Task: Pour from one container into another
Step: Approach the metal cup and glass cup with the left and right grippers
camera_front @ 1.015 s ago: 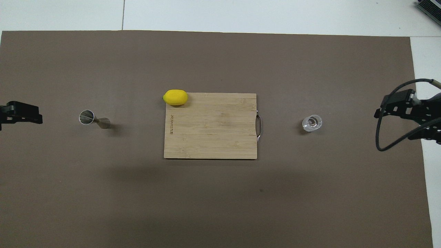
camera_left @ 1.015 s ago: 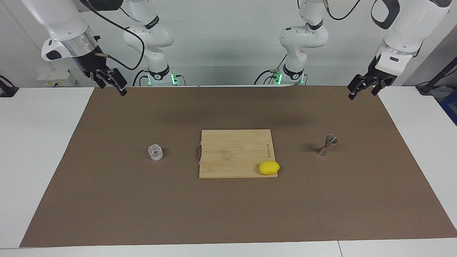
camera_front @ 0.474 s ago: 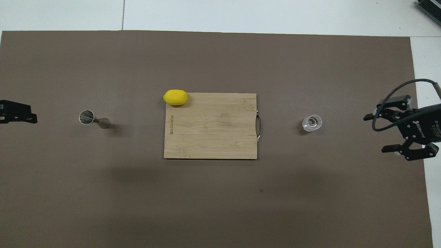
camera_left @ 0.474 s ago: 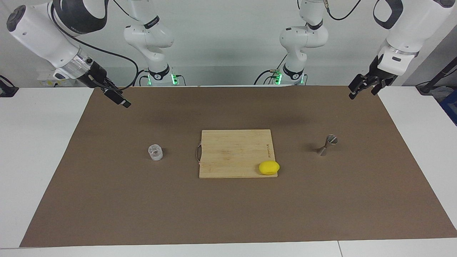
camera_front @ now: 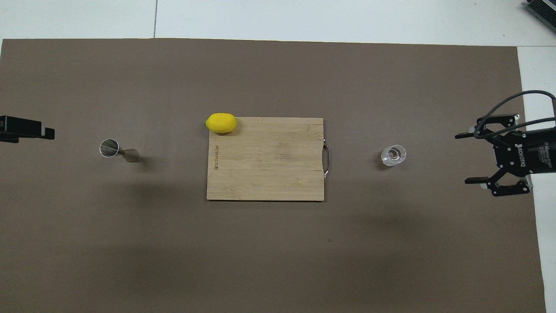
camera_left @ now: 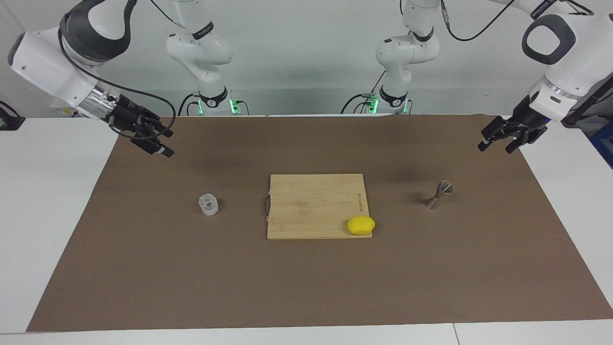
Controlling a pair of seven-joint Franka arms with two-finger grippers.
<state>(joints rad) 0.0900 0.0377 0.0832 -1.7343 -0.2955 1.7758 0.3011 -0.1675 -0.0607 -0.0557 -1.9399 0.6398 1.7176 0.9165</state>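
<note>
The clear glass cup (camera_left: 209,204) stands upright on the brown mat toward the right arm's end of the table; it also shows in the overhead view (camera_front: 393,155). The steel jigger (camera_left: 438,195) stands upright toward the left arm's end, also in the overhead view (camera_front: 118,150). My right gripper (camera_left: 165,143) is open and empty in the air over the mat's edge, apart from the cup; it points toward the cup in the overhead view (camera_front: 461,158). My left gripper (camera_left: 495,146) is open and empty over the mat's other edge, apart from the jigger.
A wooden cutting board (camera_left: 316,206) lies in the middle of the mat between cup and jigger. A yellow lemon (camera_left: 361,225) sits at the board's corner farthest from the robots, toward the jigger. White table (camera_left: 48,191) surrounds the mat.
My right gripper has turned, come lower and faces the glass cup with its fingers spread. My left gripper has come down and moved a little outward. The cup, jigger and lemon have not moved.
</note>
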